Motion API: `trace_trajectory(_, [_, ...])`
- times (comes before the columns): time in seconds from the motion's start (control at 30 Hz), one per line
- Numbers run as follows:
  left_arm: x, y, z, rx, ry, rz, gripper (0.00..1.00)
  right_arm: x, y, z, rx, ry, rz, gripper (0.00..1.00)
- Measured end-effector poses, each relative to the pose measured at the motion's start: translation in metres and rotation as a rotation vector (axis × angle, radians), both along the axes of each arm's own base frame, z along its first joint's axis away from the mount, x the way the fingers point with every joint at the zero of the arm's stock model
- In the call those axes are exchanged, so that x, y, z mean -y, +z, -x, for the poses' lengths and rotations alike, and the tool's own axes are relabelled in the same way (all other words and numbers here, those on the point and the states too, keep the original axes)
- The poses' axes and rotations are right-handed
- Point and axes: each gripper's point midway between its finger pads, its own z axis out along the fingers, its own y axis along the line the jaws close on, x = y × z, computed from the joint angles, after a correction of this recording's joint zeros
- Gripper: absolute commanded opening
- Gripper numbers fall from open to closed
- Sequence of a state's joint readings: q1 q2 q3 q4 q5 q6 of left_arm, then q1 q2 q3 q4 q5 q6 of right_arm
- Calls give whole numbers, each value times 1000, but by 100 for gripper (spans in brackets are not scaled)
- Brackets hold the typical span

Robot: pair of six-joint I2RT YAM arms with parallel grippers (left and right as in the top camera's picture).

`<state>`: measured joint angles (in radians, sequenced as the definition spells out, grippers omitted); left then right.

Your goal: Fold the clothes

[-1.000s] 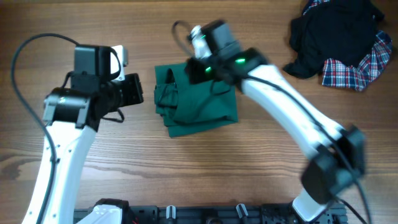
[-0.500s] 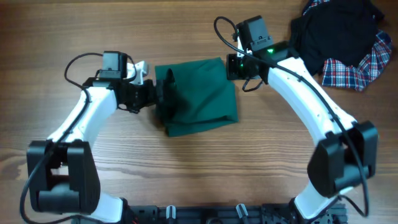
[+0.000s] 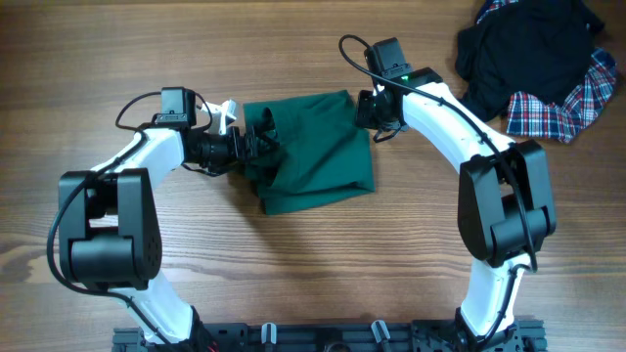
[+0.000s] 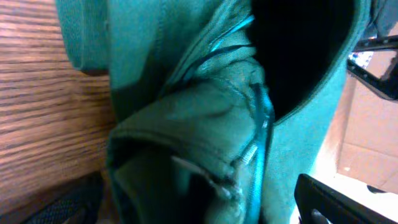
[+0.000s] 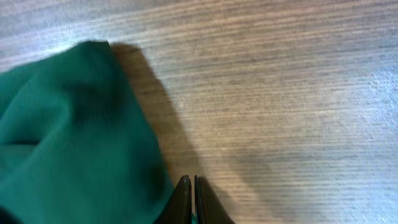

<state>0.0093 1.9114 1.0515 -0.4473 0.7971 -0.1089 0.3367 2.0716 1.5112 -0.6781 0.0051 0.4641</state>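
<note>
The green garment (image 3: 318, 147) is lying mid-tabletop (image 3: 293, 284), folded into a rough rectangle and bunching at its 9 o'clock edge. The left hand (image 3: 252, 145) is sitting there, fingers apart with cloth between them. The right hand (image 3: 364, 110), fingers together, is touching the 2 o'clock corner. A dark clothes pile (image 3: 528, 44) and a plaid shirt (image 3: 553, 110) are lying toward 2 o'clock, well apart.

A green cloth (image 3: 318, 161) lies folded in the middle of the wooden table (image 3: 293, 274). The left fingers (image 3: 258, 135) touch its left edge, where it is bunched up. The right fingers (image 3: 365, 110) are at its top right corner. A pile of dark clothes (image 3: 528, 49) with a checked shirt (image 3: 536, 117) sits well apart in the top right corner.
</note>
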Motion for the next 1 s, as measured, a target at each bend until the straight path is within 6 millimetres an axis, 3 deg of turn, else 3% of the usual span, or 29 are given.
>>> trace_trajectory(0.23, [24, 2, -3, 48, -63, 61, 100, -7, -30, -2, -37, -14, -29, 4])
trace_trajectory(0.33, [34, 3, -4, 66, -86, 66, 100, -24, -25, -8, -9, 16, -98, 4])
trace_trajectory(0.5, [48, 3, -4, 75, -103, 72, 100, -78, -19, 1, 28, 127, -158, 5])
trace_trajectory(0.53, [49, 3, -4, 71, -101, 74, 94, -85, -18, 4, 31, 142, -162, 4])
trace_trajectory(0.57, [49, 3, -4, 69, -99, 74, 71, -90, -18, 6, 31, 152, -166, 4])
trace_trajectory(0.6, [48, 3, -5, 67, -97, 73, 41, -92, -18, 7, 29, 153, -169, 4])
trace_trajectory(0.63, [48, 1, -4, 58, -91, 71, 22, -92, -18, 7, 27, 150, -171, 4])
trace_trajectory(0.67, [47, -3, -4, 47, -85, 66, 4, -90, -19, 8, 19, 142, -170, 4])
trace_trajectory(0.83, [47, -5, -4, 36, -77, 64, 4, -67, -9, 10, -56, 88, -139, 4])
trace_trajectory(0.93, [44, -4, -6, 19, -50, 70, 4, -21, 26, -4, -27, -1, -103, 4])
trace_trajectory(1.0, [29, 1, -20, 30, 20, 83, 4, 12, 70, -11, 49, -57, -92, 4])
